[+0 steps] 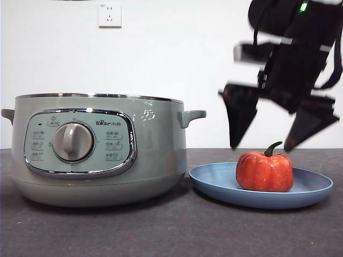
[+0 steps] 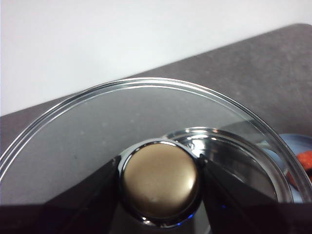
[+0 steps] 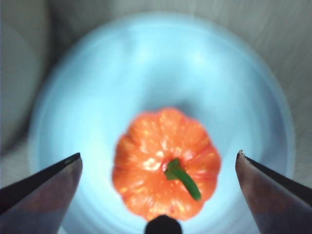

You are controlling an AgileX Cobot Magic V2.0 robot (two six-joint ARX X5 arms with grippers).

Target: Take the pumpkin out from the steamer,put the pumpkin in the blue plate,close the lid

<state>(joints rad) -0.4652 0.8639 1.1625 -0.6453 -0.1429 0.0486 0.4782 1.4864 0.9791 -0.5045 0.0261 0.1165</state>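
Now your right gripper [image 1: 263,145] hangs just above the pumpkin [image 1: 265,171] with its jaws spread wide and nothing between them; in the right wrist view the pumpkin [image 3: 165,163] sits centred between the two tips, clear of both. It rests upright on the plate [image 1: 214,184], toward the plate's middle, stem up, so that part of the task looks done. Lift that arm straight up and away, so a jaw tip doesn't clip the stem and roll the fruit off. Your left gripper [image 2: 161,178] is clenched on the lid's knob [image 2: 160,179], one jaw on each side, with the glass lid [image 2: 87,136] spread out around it; the front view doesn't show this arm, so you can't tell from there how high the lid hangs. The steamer [image 1: 102,150] stands open just beside the plate, its rim bare. To close it well, bring the lid over level, centre it above the chrome rim, and lower it gently until it seats all round before you let go; a tilted lid will likely catch on one edge and slide.
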